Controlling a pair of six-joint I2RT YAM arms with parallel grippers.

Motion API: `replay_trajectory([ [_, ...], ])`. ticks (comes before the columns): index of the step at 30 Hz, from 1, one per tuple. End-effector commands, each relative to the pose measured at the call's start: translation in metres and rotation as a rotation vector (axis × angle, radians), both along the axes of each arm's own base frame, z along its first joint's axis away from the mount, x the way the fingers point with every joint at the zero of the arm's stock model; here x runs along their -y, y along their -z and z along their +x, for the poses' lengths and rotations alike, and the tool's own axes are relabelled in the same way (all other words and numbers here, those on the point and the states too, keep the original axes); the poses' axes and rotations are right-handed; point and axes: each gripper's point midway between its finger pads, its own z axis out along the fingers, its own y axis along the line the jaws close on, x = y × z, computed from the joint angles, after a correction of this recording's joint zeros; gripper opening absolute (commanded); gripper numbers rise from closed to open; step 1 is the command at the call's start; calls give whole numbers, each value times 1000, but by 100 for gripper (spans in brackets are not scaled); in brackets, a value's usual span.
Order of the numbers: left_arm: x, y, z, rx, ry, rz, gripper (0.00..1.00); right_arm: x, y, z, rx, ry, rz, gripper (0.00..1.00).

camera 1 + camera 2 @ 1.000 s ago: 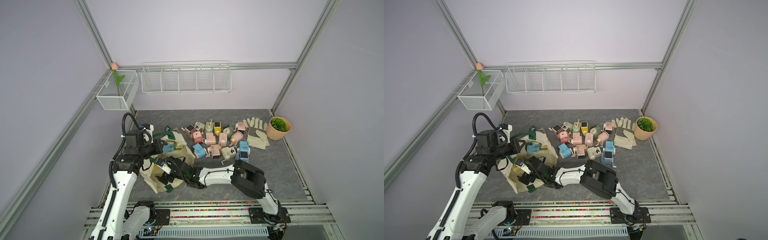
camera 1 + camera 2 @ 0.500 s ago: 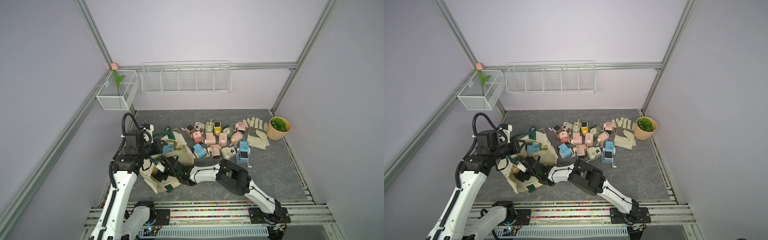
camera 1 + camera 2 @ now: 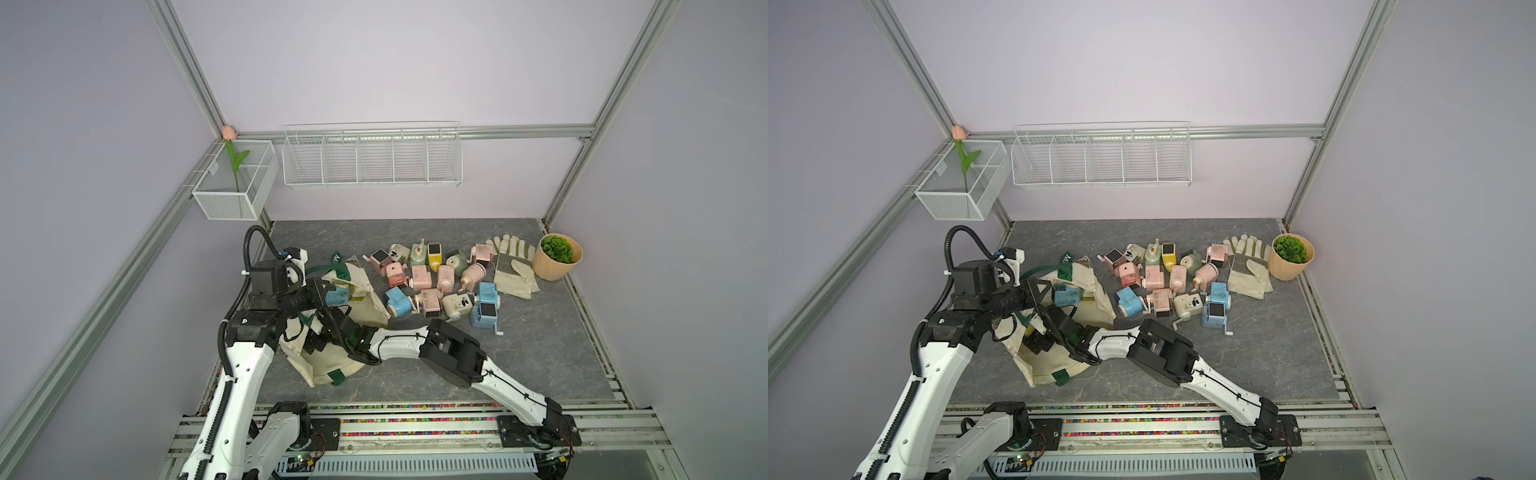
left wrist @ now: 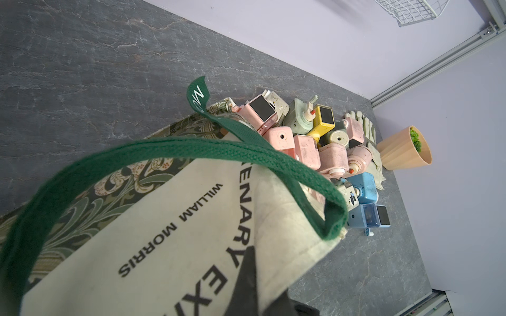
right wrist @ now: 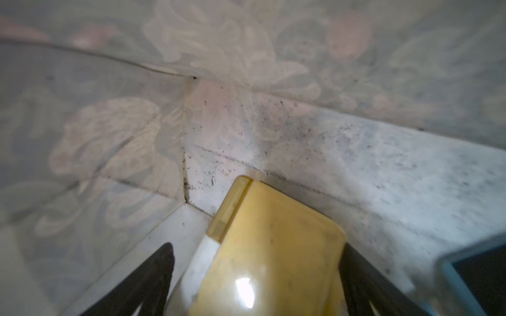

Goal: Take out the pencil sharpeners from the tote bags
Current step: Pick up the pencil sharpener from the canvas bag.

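1. Deep inside the tote bag [image 3: 332, 365], the right gripper [image 5: 257, 246] has its fingers spread on either side of a yellow sharpener [image 5: 273, 232]. One finger [image 5: 358, 276] looks to be against the plastic, while the other [image 5: 147, 279] stands off with a gap showing.
2. The left gripper [image 3: 316, 291] is pinched tight on the bag's upper cloth near the green handle [image 4: 191, 150]. It holds the mouth up so the right arm can reach in.
3. The step in hand, as I judge it, is closing on the yellow sharpener. Centre the gripper first, so both fingers meet the flat sides together. A lopsided squeeze could twist the smooth box out.
4. Ease a little deeper before closing. The box lies near a corner of the bag's floor, and a hold on its near end alone may slip.
5. Mind the blue sharpener [image 5: 479, 276] just beside one finger. Do not trap its edge, or any loose cloth.
6. Draw back along the arm's own line through the mouth, with the left hold steady, so the cloth does not sag onto the load.
7. Most sharpeners [image 3: 432, 282] lie heaped on the table [image 3: 561, 353] beside the bag. At least the yellow and blue ones are yet to come out.
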Motion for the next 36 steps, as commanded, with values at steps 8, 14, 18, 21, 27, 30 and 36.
replay_trajectory([
  [8,5,-21,1,76,27,-20,0,2,24,13,-79,18,-45,90],
  [14,4,-20,1,73,25,-19,0,14,4,2,-65,-17,-25,76],
  [18,4,-20,1,73,20,-15,0,26,-17,-7,-43,-41,-2,68],
  [21,3,-20,1,73,16,-13,0,37,-32,-16,-22,-66,16,66],
  [27,1,-18,2,64,9,-6,0,62,-64,-33,7,-105,44,63],
  [30,1,-17,2,62,8,-5,0,75,-77,-43,19,-122,52,62],
  [36,1,-16,3,58,4,-3,0,99,-98,-64,37,-165,35,61],
])
